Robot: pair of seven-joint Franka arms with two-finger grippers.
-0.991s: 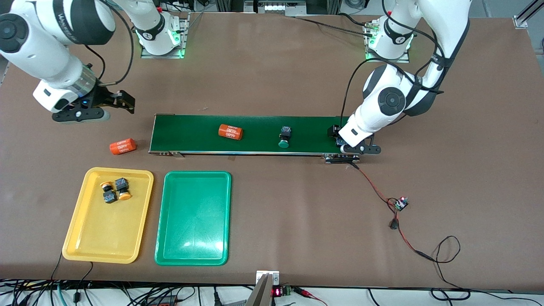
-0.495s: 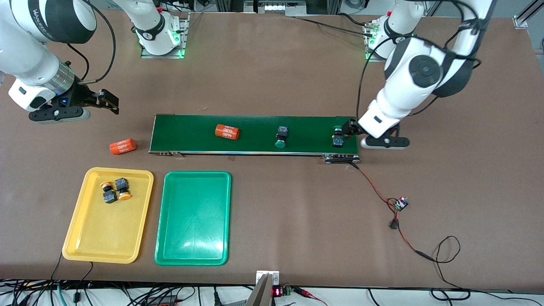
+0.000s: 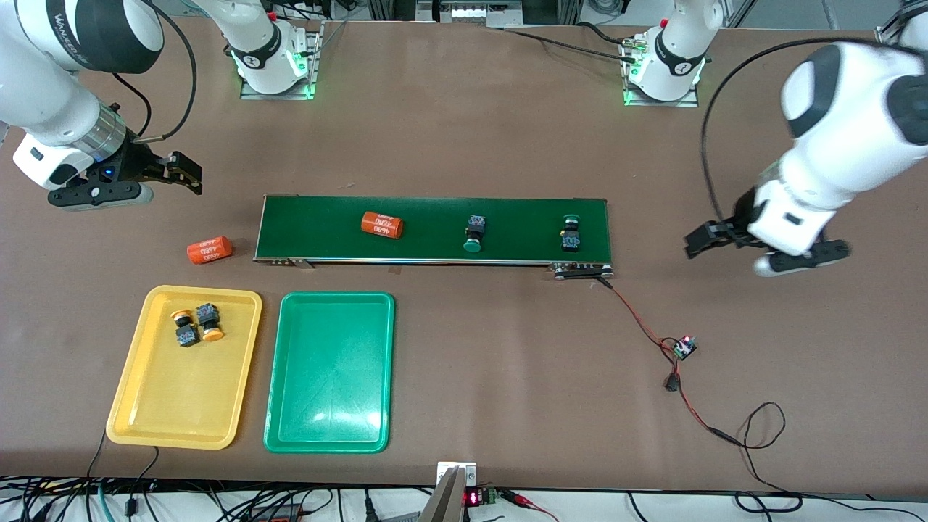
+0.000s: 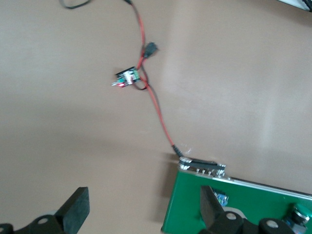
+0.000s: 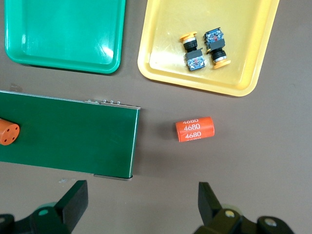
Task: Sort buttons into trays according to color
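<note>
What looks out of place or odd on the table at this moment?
One orange cylinder lies on the bare table beside the conveyor belt, off its end nearer the right arm, while another orange cylinder rides on the belt. Both green buttons lie on the belt; the green tray holds nothing.

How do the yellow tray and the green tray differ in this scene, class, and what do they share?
The yellow tray holds two yellow-capped buttons; the green tray holds no buttons. The yellow tray lies at the right arm's end of the table; the green tray lies beside it, toward the left arm's end. They differ in colour. Both are shallow rectangles with rounded corners, look equal in size, and lie nearer the front camera than the conveyor belt.
</note>
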